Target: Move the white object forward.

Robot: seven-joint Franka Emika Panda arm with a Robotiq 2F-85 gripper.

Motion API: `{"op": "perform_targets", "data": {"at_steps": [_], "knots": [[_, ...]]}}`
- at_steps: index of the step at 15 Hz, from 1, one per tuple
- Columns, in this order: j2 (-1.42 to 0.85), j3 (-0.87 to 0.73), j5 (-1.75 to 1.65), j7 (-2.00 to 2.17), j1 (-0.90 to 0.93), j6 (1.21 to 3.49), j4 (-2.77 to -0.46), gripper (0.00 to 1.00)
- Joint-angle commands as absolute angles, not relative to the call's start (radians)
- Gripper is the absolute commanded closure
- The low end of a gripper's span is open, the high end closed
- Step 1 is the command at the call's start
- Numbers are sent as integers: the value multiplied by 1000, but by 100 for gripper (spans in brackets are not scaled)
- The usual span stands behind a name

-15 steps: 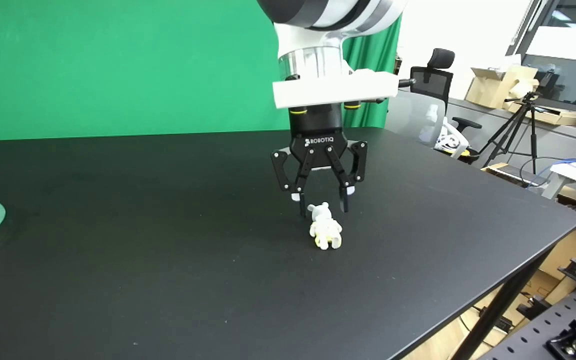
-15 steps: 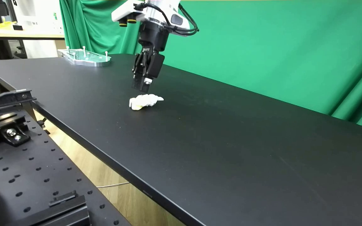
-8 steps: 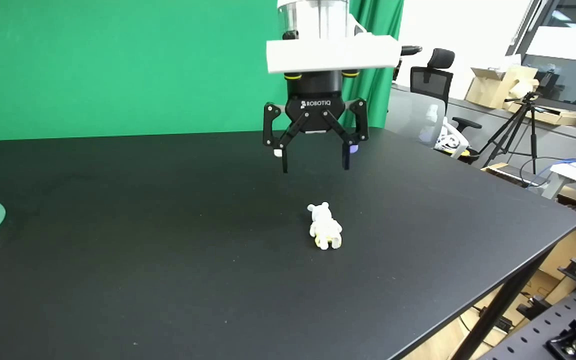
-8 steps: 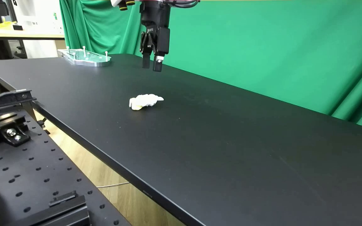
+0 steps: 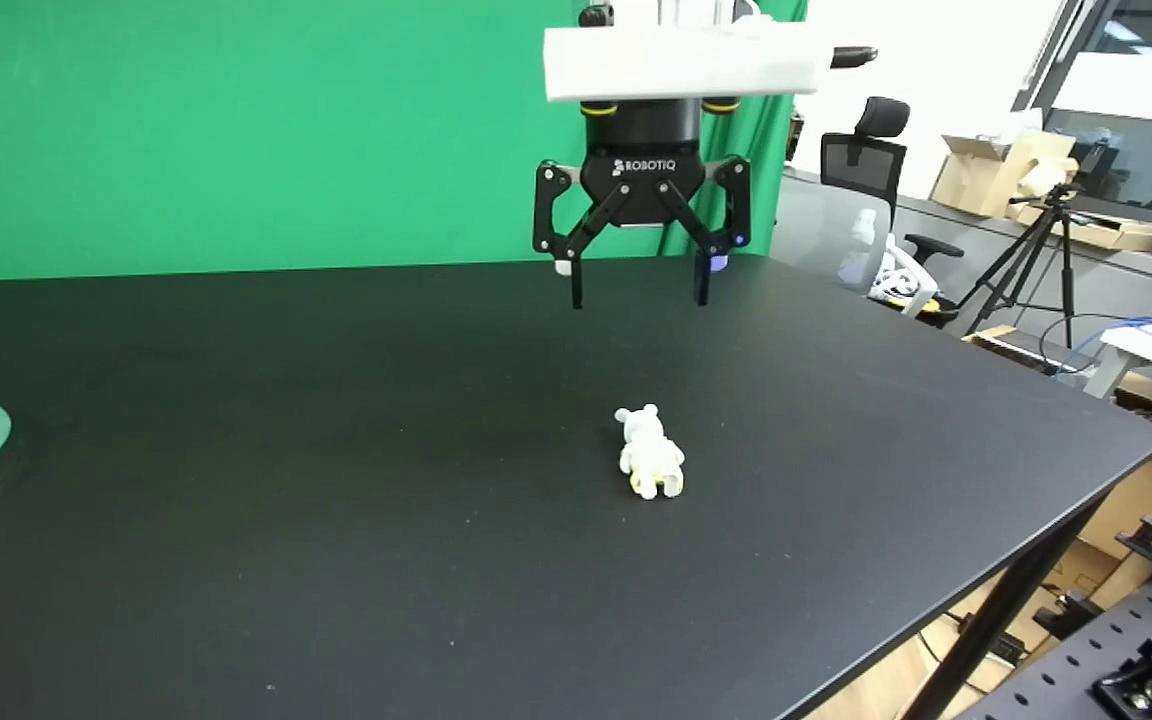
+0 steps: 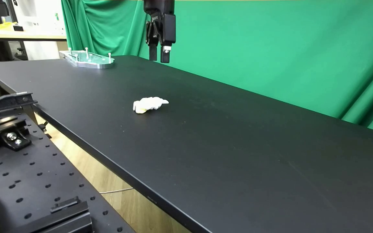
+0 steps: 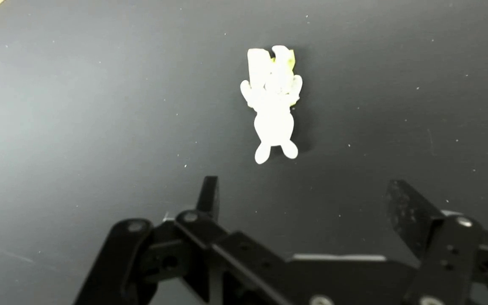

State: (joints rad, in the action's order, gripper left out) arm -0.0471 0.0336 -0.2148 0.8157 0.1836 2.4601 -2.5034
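The white object (image 5: 651, 462) is a small bear-shaped figure with yellow patches, lying on the black table. It also shows in an exterior view (image 6: 149, 104) and in the wrist view (image 7: 274, 120), where its ears point toward the gripper. My gripper (image 5: 640, 298) is open and empty, with its fingers pointing down. It hangs well above the table, behind the figure in that view and apart from it. The gripper shows side-on in an exterior view (image 6: 159, 61). In the wrist view the open fingers (image 7: 304, 184) lie below the figure's ears, with only table between them.
The black table (image 5: 336, 560) has a rounded corner and edge at the right of that view. A clear greenish plate with pegs (image 6: 91, 60) stands at the table's far end. A perforated metal bench (image 6: 44, 181) stands beside the table. A green curtain (image 6: 254, 48) hangs behind.
The open gripper has risen from just over the figure's head and moved back away from it. It has turned from tilted to upright. The white figure has not moved.
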Motion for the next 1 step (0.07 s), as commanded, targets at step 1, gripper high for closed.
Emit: {"op": "perform_targets", "data": {"at_steps": [1], "knots": [[-50,55,-215,815,162,2458,-2503,0]]}}
